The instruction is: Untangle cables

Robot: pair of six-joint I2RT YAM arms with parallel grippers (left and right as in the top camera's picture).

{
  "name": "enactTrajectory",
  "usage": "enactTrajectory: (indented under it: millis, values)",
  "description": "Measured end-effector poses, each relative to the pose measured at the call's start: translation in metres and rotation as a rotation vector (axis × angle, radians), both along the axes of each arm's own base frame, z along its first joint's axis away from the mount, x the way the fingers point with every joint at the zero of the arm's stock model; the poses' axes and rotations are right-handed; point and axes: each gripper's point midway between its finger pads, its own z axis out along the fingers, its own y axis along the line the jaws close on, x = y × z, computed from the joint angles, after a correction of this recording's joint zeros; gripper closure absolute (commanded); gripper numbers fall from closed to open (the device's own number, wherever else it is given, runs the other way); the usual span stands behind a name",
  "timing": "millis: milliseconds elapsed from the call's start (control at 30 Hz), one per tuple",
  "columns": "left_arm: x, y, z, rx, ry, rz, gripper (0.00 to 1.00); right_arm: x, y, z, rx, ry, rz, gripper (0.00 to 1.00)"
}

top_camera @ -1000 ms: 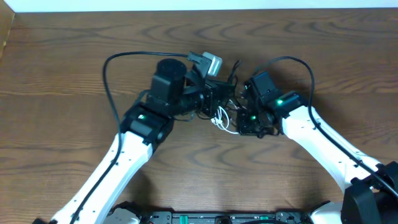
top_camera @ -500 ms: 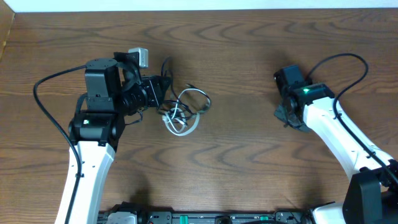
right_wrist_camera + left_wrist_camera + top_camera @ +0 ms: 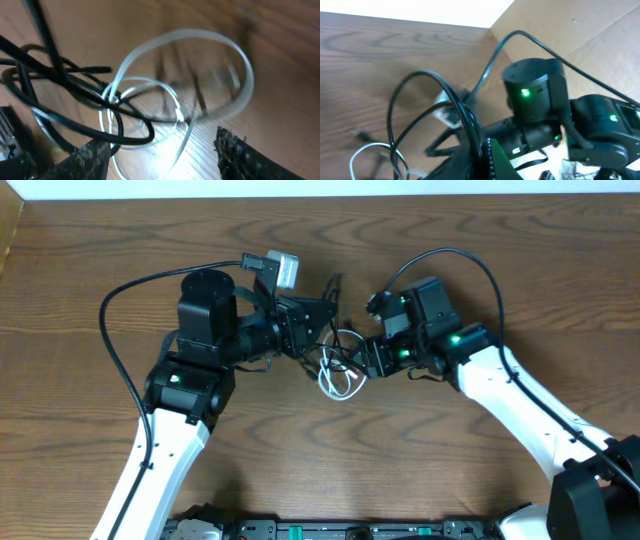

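Overhead, tangled cables (image 3: 336, 363) above table (image 3: 100, 260), left end effector (image 3: 318, 330) pinching them

Brown wood-grain table (image 3: 90, 270) is recorded. A white strip (image 3: 300, 187) is seen along the table's far edge. A tan panel (image 3: 580, 30) is seen standing at the table's far corner.

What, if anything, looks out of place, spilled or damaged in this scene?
Nothing looks damaged or spilled. The only mess is the cables: black and white loops snarled together between the left gripper and the right gripper.
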Motion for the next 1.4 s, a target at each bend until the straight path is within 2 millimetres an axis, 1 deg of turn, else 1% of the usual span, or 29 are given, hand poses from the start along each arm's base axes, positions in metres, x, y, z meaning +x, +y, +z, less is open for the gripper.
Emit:
enactTrajectory:
  millis: [67,100,133,167,200,267,367,467,533,567,633,700,767,833,900,967,1000,1033,1067,1100,1133,1200,1267,1333,1367,1400]
  values:
    - [-0.002,-0.003,0.0,-0.007,0.011,-0.008,0.93,0.001,0.001,-0.001,-0.019,-0.016,-0.006,0.48]
    - [-0.002,-0.003,0.001,-0.011,0.016,-0.006,0.93,0.002,0.0,-0.003,-0.04,-0.019,-0.025,0.45]
    - [-0.002,-0.003,0.0,-0.015,0.023,-0.004,0.92,0.005,-0.006,-0.007,-0.075,-0.019,-0.07,0.37]
    - [-0.002,-0.003,0.0,-0.017,0.028,-0.002,0.93,0.008,-0.009,-0.008,-0.091,-0.019,-0.098,0.33]
    - [-0.002,-0.003,0.0,-0.019,0.032,-0.001,0.93,0.011,-0.013,-0.009,-0.105,-0.02,-0.131,0.31]
    - [-0.002,-0.003,0.0,-0.021,0.035,0.001,0.93,0.014,-0.014,-0.009,-0.105,-0.019,-0.162,0.31]
    - [-0.002,-0.003,0.0,-0.025,0.042,0.002,0.92,0.01,-0.008,-0.007,-0.075,-0.005,-0.132,0.35]
    - [-0.002,-0.003,0.001,-0.028,0.046,0.002,0.92,0.01,-0.006,-0.005,-0.062,-0.009,-0.125,0.31]
    - [-0.004,-0.005,0.002,-0.035,0.046,-0.01,0.92,0.019,-0.001,0.002,-0.032,-0.044,-0.134,0.31]
    - [-0.006,-0.006,0.003,-0.042,0.045,-0.022,0.93,0.023,0.001,0.006,-0.016,-0.066,-0.137,0.34]
    - [-0.007,-0.007,0.005,-0.048,0.042,-0.034,0.92,0.029,0.004,0.011,0.0,-0.094,-0.146,0.36]
    - [-0.008,-0.008,0.005,-0.051,0.043,-0.041,0.92,0.035,-0.001,0.011,-0.018,-0.112,-0.178,0.36]
    - [-0.009,-0.008,0.006,-0.052,0.043,-0.045,0.92,0.038,-0.008,0.006,-0.051,-0.107,-0.222,0.36]
    - [-0.009,-0.008,0.006,-0.053,0.043,-0.047,0.92,0.04,-0.021,-0.007,-0.115,-0.084,-0.292,0.38]
    - [-0.009,-0.008,0.006,-0.053,0.042,-0.048,0.92,0.043,-0.028,-0.016,-0.15,-0.067,-0.335,0.4]
    - [-0.01,-0.008,0.007,-0.054,0.038,-0.047,0.92,0.045,-0.034,-0.029,-0.185,-0.047,-0.371,0.44]
    - [-0.011,-0.008,0.009,-0.055,0.035,-0.048,0.93,0.046,-0.038,-0.039,-0.21,-0.03,-0.397,0.5]
    - [-0.012,-0.007,0.01,-0.056,0.032,-0.048,0.92,0.046,-0.039,-0.042,-0.22,-0.024,-0.403,0.5]
    - [-0.012,-0.007,0.011,-0.057,0.029,-0.048,0.93,0.047,-0.042,-0.05,-0.238,-0.008,-0.422,0.51]
    - [-0.014,-0.007,0.012,-0.057,0.027,-0.048,0.92,0.047,-0.044,-0.06,-0.258,0.008,-0.437,0.49]
    - [-0.015,-0.006,0.012,-0.056,0.03,-0.048,0.92,0.047,-0.045,-0.064,-0.266,0.018,-0.446,0.48]
    - [-0.018,-0.005,0.008,-0.047,0.052,-0.046,0.92,0.047,-0.046,-0.069,-0.267,0.033,-0.451,0.49]
    - [-0.02,-0.004,0.002,-0.034,0.079,-0.04,0.92,0.045,-0.047,-0.071,-0.267,0.049,-0.455,0.52]
    - [-0.02,-0.002,-0.002,-0.019,0.082,-0.034,0.93,0.04,-0.054,-0.075,-0.3,0.072,-0.469,0.53]
    - [-0.019,-0.001,-0.003,-0.01,0.078,-0.025,0.93,0.033,-0.066,-0.08,-0.348,0.1,-0.499,0.53]
    - [-0.017,0.001,-0.005,0.001,0.079,-0.009,0.92,0.023,-0.087,-0.086,-0.433,0.141,-0.554,0.53]
